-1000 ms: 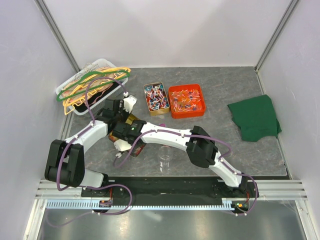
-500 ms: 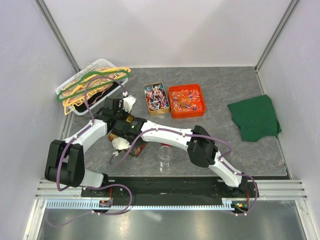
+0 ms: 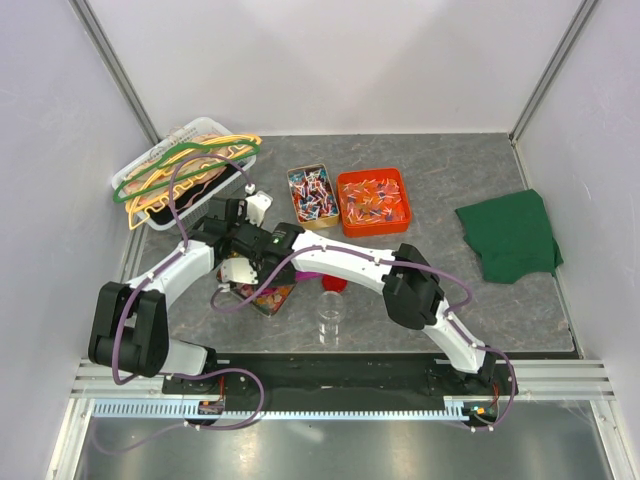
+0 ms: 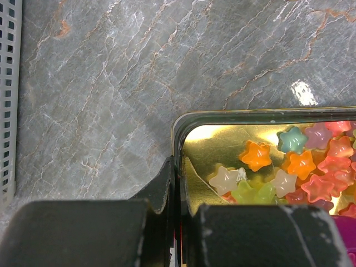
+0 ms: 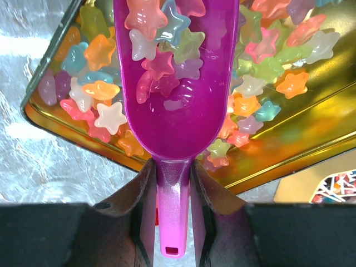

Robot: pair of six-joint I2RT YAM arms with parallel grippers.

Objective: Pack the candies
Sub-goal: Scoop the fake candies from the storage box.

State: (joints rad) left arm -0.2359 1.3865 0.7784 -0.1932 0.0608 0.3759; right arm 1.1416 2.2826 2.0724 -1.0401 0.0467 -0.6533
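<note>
L gripper (image 4: 178,178) pinched on rim of gold tin (image 4: 250,114), steadying it on desk (image 4: 111,83) for scooping. R gripper (image 5: 172,183) clamps purple scoop (image 5: 178,117) by handle, level so star candies (image 5: 161,39) stay in; rest in tin.
</note>
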